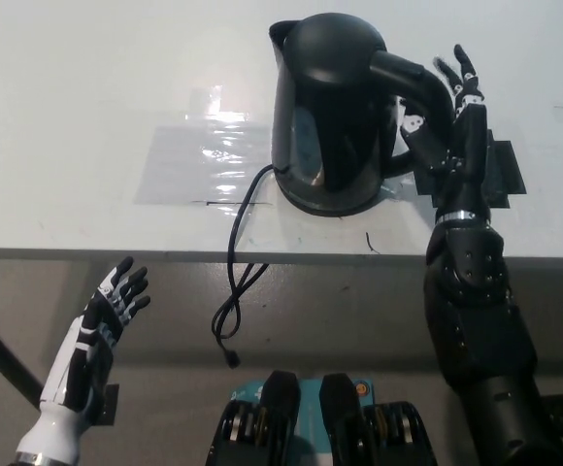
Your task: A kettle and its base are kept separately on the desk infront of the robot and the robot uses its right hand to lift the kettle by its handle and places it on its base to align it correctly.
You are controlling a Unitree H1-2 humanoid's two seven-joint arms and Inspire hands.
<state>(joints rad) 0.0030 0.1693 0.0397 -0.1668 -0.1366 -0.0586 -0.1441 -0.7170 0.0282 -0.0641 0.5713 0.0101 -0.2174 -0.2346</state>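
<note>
The black kettle (pixel 335 112) stands on the white desk (pixel 68 116), on its round black base (pixel 332 204), of which only the front rim shows. The base's cord (pixel 235 282) runs over the desk's front edge and hangs down. My black right hand (pixel 447 121) is right beside the kettle's handle (pixel 413 78), on its right side. Its fingers are stretched out and point away from me rather than wrapping the handle. My white left hand (pixel 107 316) rests open below the desk edge at the lower left.
A shiny patch of clear tape (pixel 199 155) lies on the desk left of the kettle. A black flat patch (pixel 505 170) lies under and to the right of my right hand. The desk's front edge (pixel 116 254) runs across the middle of the view.
</note>
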